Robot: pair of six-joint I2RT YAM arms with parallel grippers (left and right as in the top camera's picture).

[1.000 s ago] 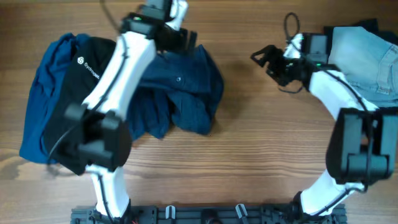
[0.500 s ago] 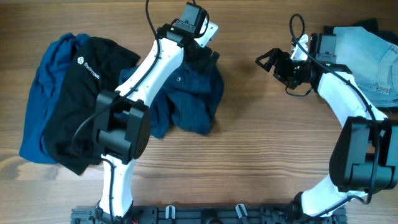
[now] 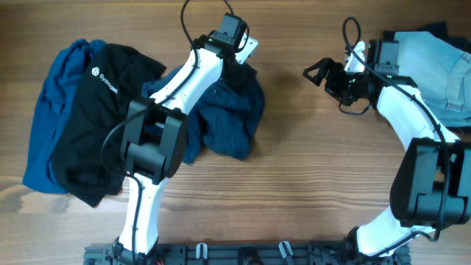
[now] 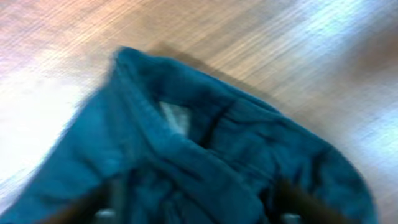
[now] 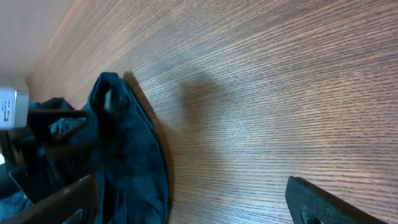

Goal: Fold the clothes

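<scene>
While three garments lie on the left of the table, one pair of navy shorts sits crumpled beside one black top, which overlaps one royal-blue garment. The top's white logo lettering is too small to read. The left gripper has its fingers either side of the shorts' waistband, but they do not pinch it yet. The right gripper has its fingers spread over bare wood.

One navy shorts, one black top, one royal-blue garment and one pale denim piece are counted.
</scene>
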